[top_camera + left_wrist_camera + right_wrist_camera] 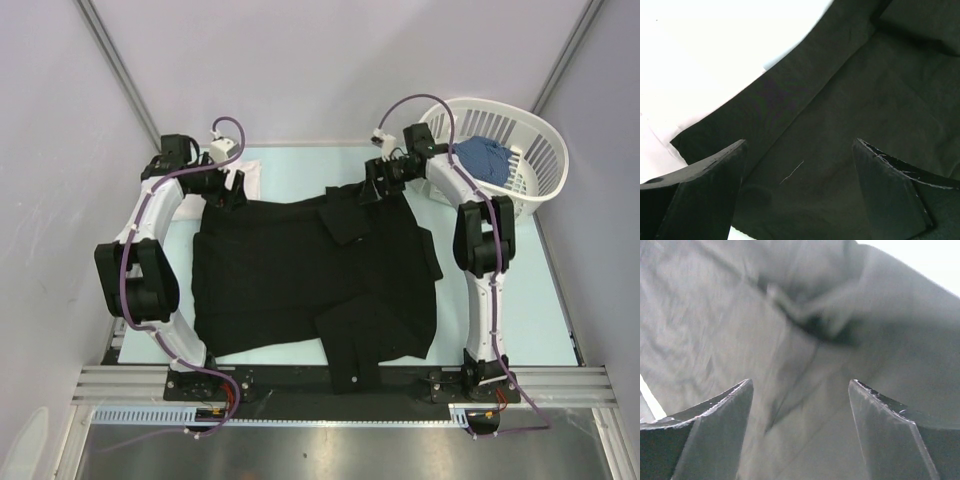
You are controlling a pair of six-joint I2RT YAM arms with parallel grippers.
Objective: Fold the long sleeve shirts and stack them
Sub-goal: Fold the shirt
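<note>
1. The black shirt (300, 280) is spread out in the middle of the worktop (530, 320), between the two arms. Its cloth is soft, thin and a little wrinkled.
2. One sleeve (355, 350) is flopped over the near edge of the worktop. A fold could be pulled crooked by its weight.
3. The white shirt (248, 178) is seen as a pale patch at the far left, right next to the black one. It could be pinched by mistake together with the black cloth.
4. The left end effector (218, 192) is held over the far left corner of the black shirt. The right end effector (370, 190) is held over the far edge. Both are spread wide and nothing is gripped.
5. The fingers look hard and smooth, so thin cloth could slip out when it is lifted.
6. A round white plastic basket (545, 150) with slats sits at the far right, with blue cloth (485, 158) inside. It is near the right arm and could be bumped.
</note>
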